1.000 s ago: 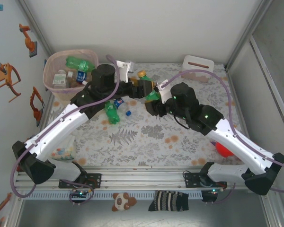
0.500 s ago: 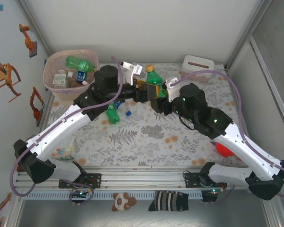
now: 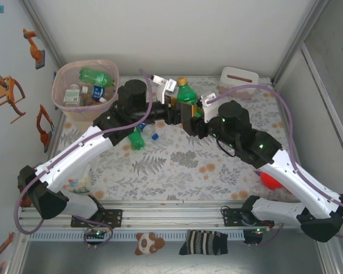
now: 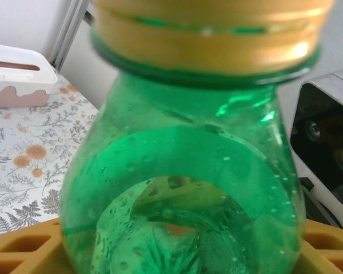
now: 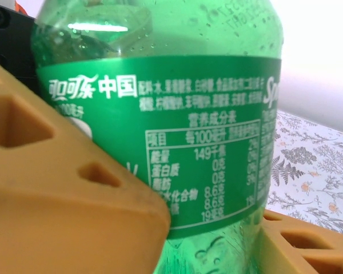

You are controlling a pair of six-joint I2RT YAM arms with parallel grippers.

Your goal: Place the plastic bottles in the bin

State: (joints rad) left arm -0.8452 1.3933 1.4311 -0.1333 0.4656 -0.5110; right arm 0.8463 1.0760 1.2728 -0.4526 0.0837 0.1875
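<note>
Upright, a green bottle [image 3: 186,94]: translucent, yellow cap [image 4: 206,34], green label [image 5: 177,142].

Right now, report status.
Right pincer shut on green bottle, upright. Left pincer flanks its shoulder, grip unclear. Left arm sits between bottle and bin.

Counted with confidence: three green bottles [image 3: 186,93] [image 3: 135,139] [image 3: 96,76]; two clear blue-labelled bottles [image 3: 151,133] [image 3: 99,92]; one bin [image 3: 68,111]; one white slotted box [image 3: 239,77]; two arms [image 3: 86,148] [image 3: 286,171]; one red-orange object [image 3: 268,180]; further bin contents too small to tally.
</note>
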